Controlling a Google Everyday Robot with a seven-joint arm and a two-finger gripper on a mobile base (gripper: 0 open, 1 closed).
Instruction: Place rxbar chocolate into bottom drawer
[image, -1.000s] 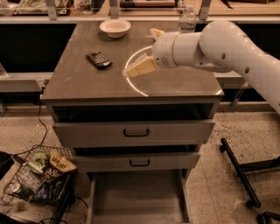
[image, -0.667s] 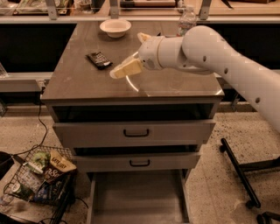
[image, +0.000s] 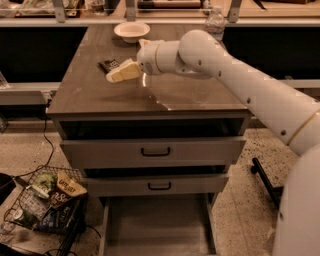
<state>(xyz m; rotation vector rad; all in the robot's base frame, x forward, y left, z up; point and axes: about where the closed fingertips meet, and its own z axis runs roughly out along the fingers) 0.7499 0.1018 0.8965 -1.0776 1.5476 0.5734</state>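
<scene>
The rxbar chocolate (image: 108, 65), a small flat bar in a black wrapper, lies on the grey cabinet top (image: 90, 95) toward its back left. My gripper (image: 116, 75) reaches in from the right on a white arm; its pale fingers hang just above the bar's near right end and hide part of it. The bottom drawer (image: 155, 227) is pulled out at floor level, a wide shallow grey tray with nothing showing in it.
A white bowl (image: 131, 31) stands at the back of the cabinet top, a clear plastic bottle (image: 215, 20) at its back right. The two upper drawers (image: 155, 151) have dark handles. A wire basket of snack packets (image: 45, 200) sits on the floor at left.
My arm has swung left across the cabinet top, and the gripper has moved from the middle right to right over the black bar.
</scene>
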